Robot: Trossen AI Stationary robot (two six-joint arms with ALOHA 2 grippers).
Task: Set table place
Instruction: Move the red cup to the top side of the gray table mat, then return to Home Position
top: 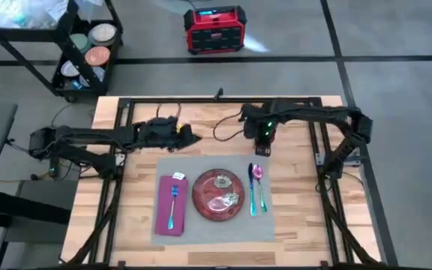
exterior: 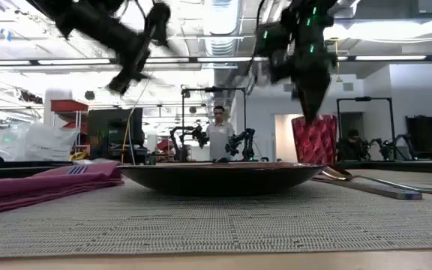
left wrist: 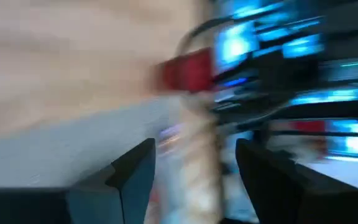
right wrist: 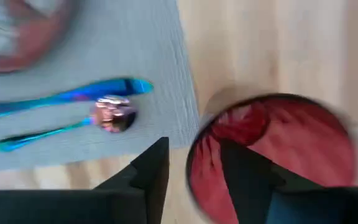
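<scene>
**While right tool is open around red cup's rim, setting lies ready on grey mat**

As seen from overhead, the grey placemat (top: 212,229) lies flat at the middle of the pale wooden counter (top: 298,217). A dark red plate (top: 217,196) sits at the mat's centre. A folded magenta napkin (top: 162,210) lies on the mat's left part with an iridescent fork (top: 173,206) on top of it. A blue knife (top: 251,196) and a spoon (top: 259,180) with a pinkish bowl lie side by side on the mat's right part, the knife nearer the plate.

The right tool (top: 263,145) hangs just beyond the mat's far right corner. Its wrist camera shows it open around the rim of a red cup (right wrist: 278,149), one finger inside and one outside. The cup is over bare wood just off the mat's edge; whether its base touches the counter cannot be told. From counter height the cup (exterior: 317,139) shows beneath that tool, behind the plate's right side.

The left tool (top: 192,137) is held above the mat's far edge, left of the right tool; its fingers (left wrist: 135,177) stand apart, released, with nothing between them.

Beyond the mat, a person (exterior: 217,131) stands in the room.
</scene>
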